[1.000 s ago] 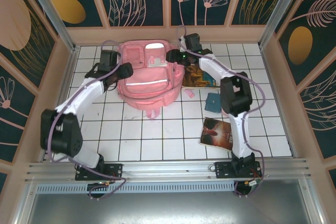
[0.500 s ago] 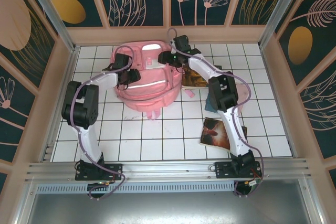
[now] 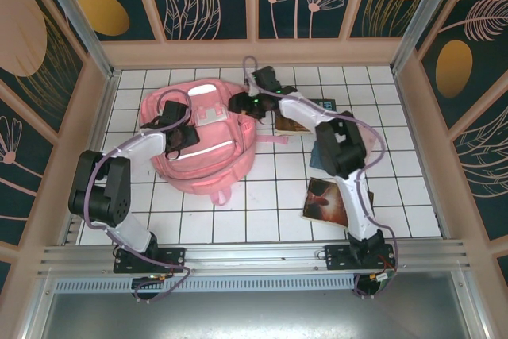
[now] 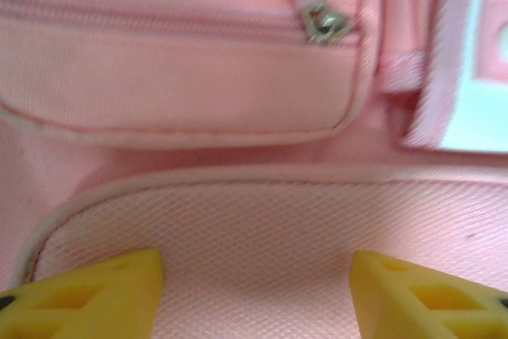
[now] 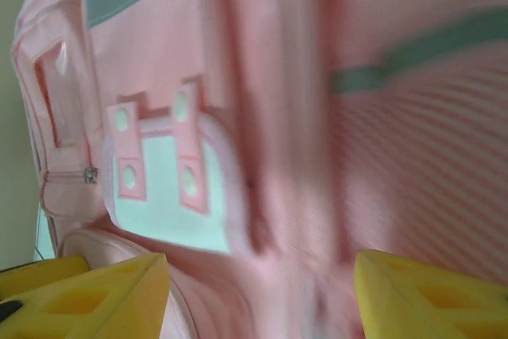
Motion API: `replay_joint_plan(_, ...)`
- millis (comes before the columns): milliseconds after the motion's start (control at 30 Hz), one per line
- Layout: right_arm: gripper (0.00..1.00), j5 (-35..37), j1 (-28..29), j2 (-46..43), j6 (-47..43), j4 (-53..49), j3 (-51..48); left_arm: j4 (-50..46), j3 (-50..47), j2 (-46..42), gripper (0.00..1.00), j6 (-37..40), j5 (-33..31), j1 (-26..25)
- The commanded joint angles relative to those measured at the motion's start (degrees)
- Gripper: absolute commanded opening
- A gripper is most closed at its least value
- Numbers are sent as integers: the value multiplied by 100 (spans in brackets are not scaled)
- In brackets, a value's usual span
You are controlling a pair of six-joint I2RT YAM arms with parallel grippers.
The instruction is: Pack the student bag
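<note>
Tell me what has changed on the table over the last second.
The backpack has slid left and toward the arm bases, turning askew. The left gripper moved nearer along its front, and the right gripper followed leftward at its top. Both have their jaws apart, and no grip shows. The book by the right arm's base stayed put.

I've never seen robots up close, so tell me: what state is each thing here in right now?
Soft pink fabric backpack: lying flat, front up.
Its front pocket zip: closed.
Dark red rectangular book: closed, lying flat.
Left gripper: open over backpack.
Right gripper: open over backpack.
</note>
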Motion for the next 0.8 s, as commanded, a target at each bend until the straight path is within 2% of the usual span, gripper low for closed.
replay_joint_plan(0,65,369,-696,-1238,684,428,-982,-234,490,-294,67,69,120,22)
replay_joint_plan(133,69,741,-1440,-2361,1307,710,-2647,-130,666,-596,71,10,473,17)
replay_joint_plan(300,75,589,-2259,-3139,1981,1043,-4021,-70,678,-888,76,-106,603,14)
replay_joint_plan(433,76,570,-2547,-3213,2522,1175,-4398,-23,662,-990,78,-125,659,20)
replay_joint_plan(633,76,929,-2676,-3163,3220,1037,-4591,-58,636,-1012,80,-116,644,20)
replay_joint_plan(767,75,876,-2765,-3103,3524,1159,-4754,-76,635,-1004,82,-91,630,21)
